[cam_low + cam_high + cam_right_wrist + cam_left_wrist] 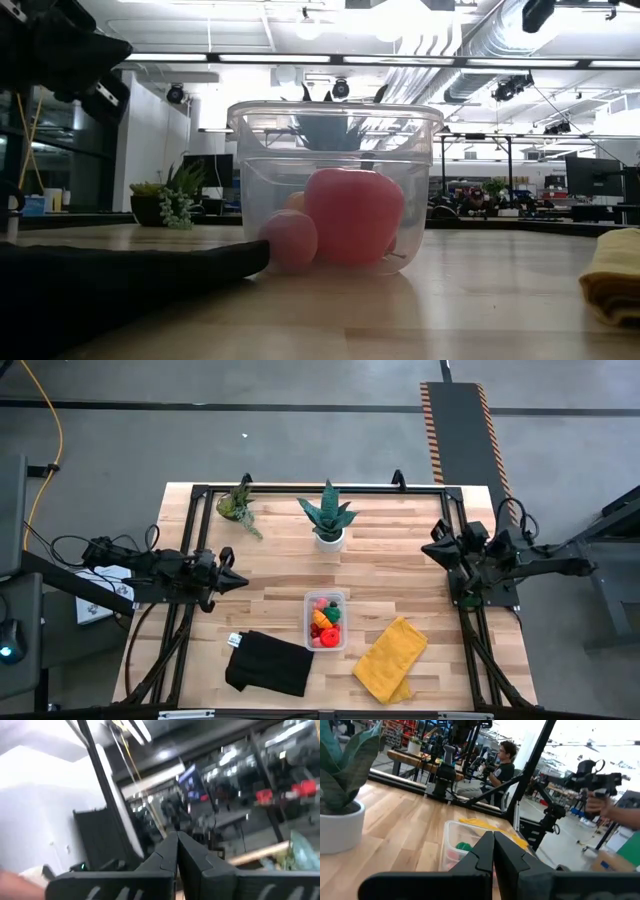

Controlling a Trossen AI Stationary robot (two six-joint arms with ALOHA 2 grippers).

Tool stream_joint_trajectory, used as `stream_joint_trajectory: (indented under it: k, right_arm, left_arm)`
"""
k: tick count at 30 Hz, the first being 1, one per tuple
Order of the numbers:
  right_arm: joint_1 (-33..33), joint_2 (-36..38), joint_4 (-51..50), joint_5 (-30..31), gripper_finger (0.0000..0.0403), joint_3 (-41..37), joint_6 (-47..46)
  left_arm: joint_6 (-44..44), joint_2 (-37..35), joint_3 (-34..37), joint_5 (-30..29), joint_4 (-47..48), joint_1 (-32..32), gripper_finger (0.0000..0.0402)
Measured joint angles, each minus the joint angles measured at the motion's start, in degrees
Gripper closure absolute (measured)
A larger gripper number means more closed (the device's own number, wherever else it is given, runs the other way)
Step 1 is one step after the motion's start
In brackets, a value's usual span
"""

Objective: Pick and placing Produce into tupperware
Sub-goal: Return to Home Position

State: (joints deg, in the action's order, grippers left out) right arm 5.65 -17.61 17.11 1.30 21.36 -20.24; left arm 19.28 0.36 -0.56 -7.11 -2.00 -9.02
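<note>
The tupperware [326,594] is seen near the front middle of the worktop [400,575], between a black cloth [268,664] and a yellow cloth [390,658]. The produce [325,624] is held inside it. Red, orange and green pieces are seen from above. In the low view a large pink-red fruit [353,215] is shown against the clear near wall, with a smaller pale pink one [290,240] just beside it.

The left claw [240,580] is held over the worktop's left side, well apart from the container. Its fingers are pressed together with nothing gripped. The right claw [428,550] is held over the right side, likewise closed and empty.

A spiky potted plant [328,520] and a smaller plant [238,505] are set toward the back edge. A seated person [502,762] is seen beyond the worktop in the left wrist view.
</note>
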Motion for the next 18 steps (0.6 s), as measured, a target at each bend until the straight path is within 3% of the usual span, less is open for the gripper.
stream_joint_trajectory:
  k: [9, 18]
  right_arm:
    - [-0.02, 0.39, 19.5, 0.18, 0.0403, -9.88, 4.74]
    - [-0.02, 0.5, 32.46, 0.03, 0.0403, -19.85, 2.93]
  left_arm:
    - [7.97, 0.0, 0.0, 0.06, -0.06, 0.0, 0.0401]
    - [8.25, 0.0, 0.0, 0.13, -0.47, 0.0, 0.0401]
